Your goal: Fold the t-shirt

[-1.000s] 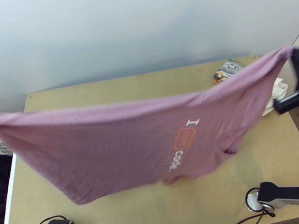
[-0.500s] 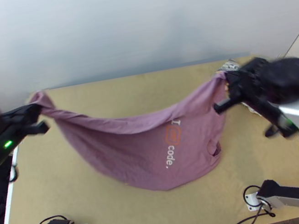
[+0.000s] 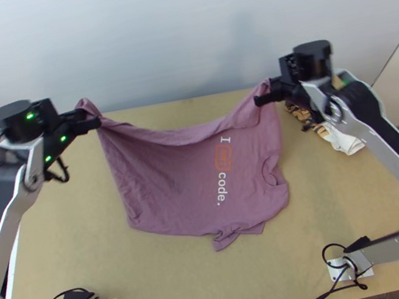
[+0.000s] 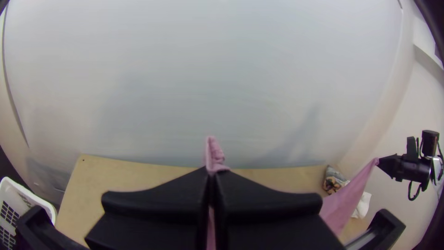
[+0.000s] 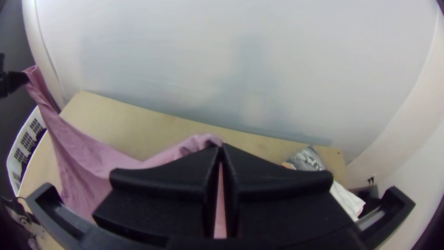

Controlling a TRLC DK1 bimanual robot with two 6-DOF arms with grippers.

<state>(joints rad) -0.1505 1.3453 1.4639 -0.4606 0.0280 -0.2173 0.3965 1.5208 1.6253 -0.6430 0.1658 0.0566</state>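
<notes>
My left gripper (image 3: 90, 120) and my right gripper (image 3: 269, 94) hold up the far edge of the mauve t-shirt (image 3: 174, 179) by two corners, and that edge sags between them. The shirt's lower part lies on the table, with the print on its right half and a small bunched bit at the near edge. In the left wrist view, my left gripper (image 4: 211, 173) is shut on a corner of the shirt (image 4: 213, 155). Fabric (image 5: 199, 141) is likewise pinched in my right gripper (image 5: 221, 150) in the right wrist view.
Patterned and white cloths (image 3: 345, 139) lie at the table's right side, near the right arm. A white basket (image 3: 11, 269) with dark cloth stands at the left edge. Bare wood (image 3: 161, 280) shows on the near side of the shirt, and a pale wall rises behind the table (image 3: 60, 199).
Both grippers have come inward from the sides, still holding the shirt. The shirt, stretched wide in the air before, has slackened and now rests partly on the table.
</notes>
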